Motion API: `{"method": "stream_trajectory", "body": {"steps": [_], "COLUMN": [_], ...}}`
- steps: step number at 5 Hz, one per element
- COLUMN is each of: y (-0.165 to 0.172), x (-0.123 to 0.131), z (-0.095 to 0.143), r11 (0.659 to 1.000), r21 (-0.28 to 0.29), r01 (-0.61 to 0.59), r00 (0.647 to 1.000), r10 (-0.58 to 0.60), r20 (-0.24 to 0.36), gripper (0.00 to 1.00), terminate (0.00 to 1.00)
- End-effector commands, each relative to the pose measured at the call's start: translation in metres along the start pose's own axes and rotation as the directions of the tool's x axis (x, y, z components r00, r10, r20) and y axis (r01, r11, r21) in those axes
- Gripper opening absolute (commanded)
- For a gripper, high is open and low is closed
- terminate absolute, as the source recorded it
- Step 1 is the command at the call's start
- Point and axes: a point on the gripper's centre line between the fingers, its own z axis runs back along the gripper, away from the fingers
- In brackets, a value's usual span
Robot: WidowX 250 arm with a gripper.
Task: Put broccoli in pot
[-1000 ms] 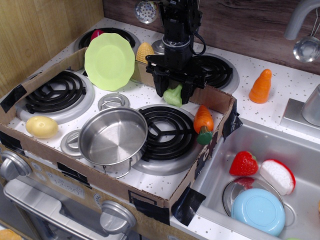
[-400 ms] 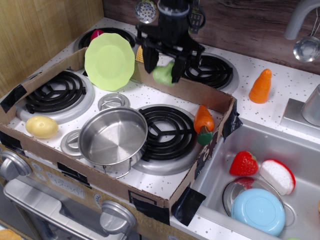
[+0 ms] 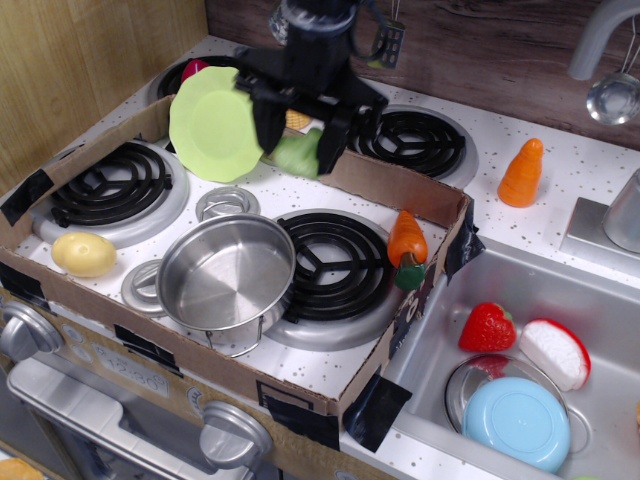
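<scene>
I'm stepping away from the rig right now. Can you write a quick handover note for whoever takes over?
Gripper: shut on the broccoli, held in the air above the stove's back area, beside the green plate.
Pot: empty, at the front of the stove inside the cardboard tray.
Done: broccoli picked up.
Left: carry it forward and left over the pot, lower, release.

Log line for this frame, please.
phase: carry | gripper: shut on broccoli, raised above stove | pot: empty, front of box | broccoli not yet in pot
</scene>
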Motion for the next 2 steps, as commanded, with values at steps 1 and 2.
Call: {"method": "stream_trajectory", "body": {"steps": [1,2], "y": [0.003,0.006], "x": [-0.025,-0.035], "z": [0.013,0.009], "r11": [0.997,0.995], "r21": [-0.018,0.002], "r01": [-0.072,-0.099], "r00": [0.997,0.995], "r10": [0.072,0.099], "r20": [0.035,0.033], "gripper": [0.00,0.00], "terminate": [0.00,0.00]}}
